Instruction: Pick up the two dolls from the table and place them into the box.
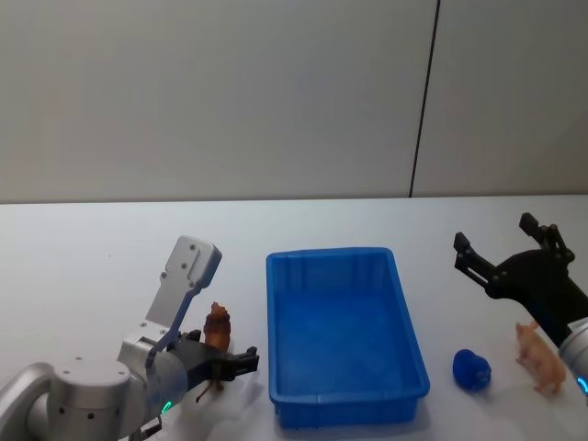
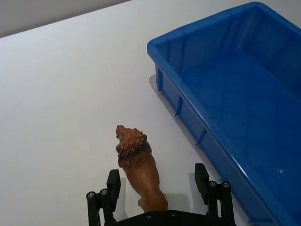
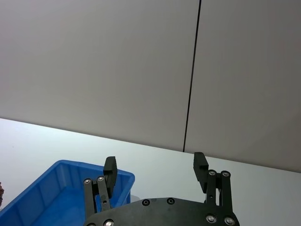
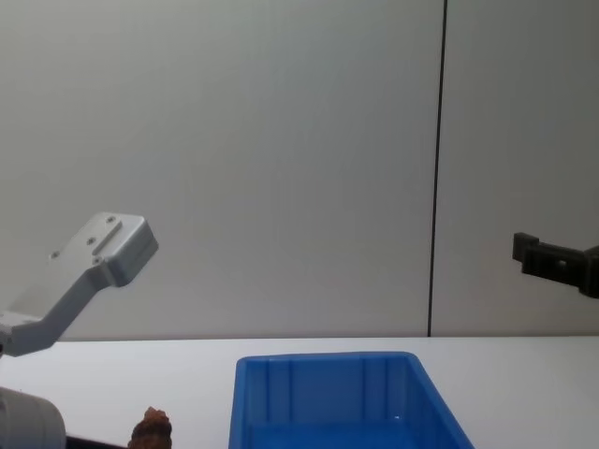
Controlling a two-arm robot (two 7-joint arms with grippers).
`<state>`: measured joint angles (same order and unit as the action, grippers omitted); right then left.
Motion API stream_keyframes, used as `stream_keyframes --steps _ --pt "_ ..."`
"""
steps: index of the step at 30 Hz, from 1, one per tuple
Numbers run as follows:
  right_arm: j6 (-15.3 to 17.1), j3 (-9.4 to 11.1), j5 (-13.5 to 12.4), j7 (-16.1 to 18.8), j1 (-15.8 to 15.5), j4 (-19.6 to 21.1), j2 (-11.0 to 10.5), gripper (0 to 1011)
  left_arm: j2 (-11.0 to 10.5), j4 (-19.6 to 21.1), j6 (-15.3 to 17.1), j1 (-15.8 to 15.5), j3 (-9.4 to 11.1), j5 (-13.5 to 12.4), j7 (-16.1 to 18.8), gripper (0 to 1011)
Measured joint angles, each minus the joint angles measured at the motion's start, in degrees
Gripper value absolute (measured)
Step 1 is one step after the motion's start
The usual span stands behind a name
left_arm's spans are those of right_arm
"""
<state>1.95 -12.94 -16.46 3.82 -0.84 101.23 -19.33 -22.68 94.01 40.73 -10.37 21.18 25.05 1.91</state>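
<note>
**Nothing packed yet: 0 of 2 done**

The white bench (image 1: 92, 248) carries everything the job needs. At its middle sits the blue box (image 1: 349, 411), and its floor is bare, so neither toy has been delivered.

The left pincer (image 2: 157, 174) is low over the bench just to the left of the box. Its fingers (image 2: 113, 181) are apart and stand on either side of the brown doll (image 2: 138, 165) without pressing it. This looks like the moment just ahead of the 1st grasp. Closing, lifting and carrying the toy over the nearby box wall are all left to do.

The right pincer (image 1: 496, 237) hangs raised over the right side of the bench, spread wide and holding nothing.

The brown doll, a lion-like figure, stands upright on the bench near the box's left wall. The pink doll (image 1: 542, 356) stands on the bench to the right of the box, apart from it and untouched. A small blue lump (image 1: 471, 369) lies between that doll and the box.
</note>
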Motion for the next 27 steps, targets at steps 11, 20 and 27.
stream_keyframes --steps 11,20,27 --pt "-0.01 0.00 0.00 0.00 0.00 0.00 0.00 1000 -0.32 -0.60 2.69 0.11 0.02 -1.84 -1.21 1001" --pt "0.00 0.00 0.00 0.00 0.00 0.00 0.00 1000 -0.61 -0.79 3.83 0.36 -0.04 -2.69 -1.72 998" --pt "0.00 0.00 0.00 0.00 0.00 0.00 0.00 1000 -0.75 -0.87 4.33 0.49 -0.09 -3.06 -1.95 847"
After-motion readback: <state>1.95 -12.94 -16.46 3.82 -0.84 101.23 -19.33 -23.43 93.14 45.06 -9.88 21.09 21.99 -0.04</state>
